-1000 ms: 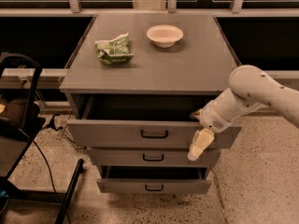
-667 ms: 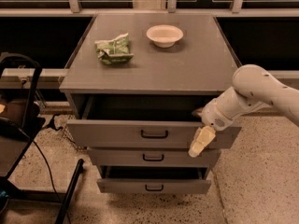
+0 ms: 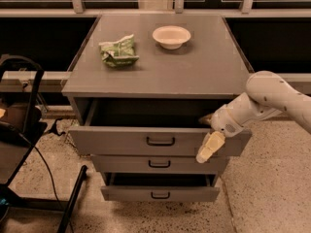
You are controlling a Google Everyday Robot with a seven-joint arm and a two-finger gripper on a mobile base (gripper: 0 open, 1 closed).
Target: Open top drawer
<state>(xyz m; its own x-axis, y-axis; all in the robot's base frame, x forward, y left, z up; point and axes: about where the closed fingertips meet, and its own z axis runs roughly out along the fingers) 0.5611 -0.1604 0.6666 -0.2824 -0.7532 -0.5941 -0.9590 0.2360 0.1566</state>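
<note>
The top drawer point(image 3: 116, 141) of the grey cabinet stands pulled out, its dark inside showing under the cabinet top. Its small black bar handle point(image 3: 160, 141) sits at the centre of the front panel. My gripper point(image 3: 208, 145) is at the right part of this drawer's front panel, hanging down over its top edge, right of the handle. My white arm point(image 3: 272, 98) comes in from the right.
A crumpled green bag point(image 3: 118, 51) and a white bowl point(image 3: 171, 36) lie on the cabinet top point(image 3: 194, 72). The middle drawer point(image 3: 121, 164) is shut; the bottom drawer point(image 3: 126, 194) is slightly out. A black frame with cables point(image 3: 24, 130) stands at left.
</note>
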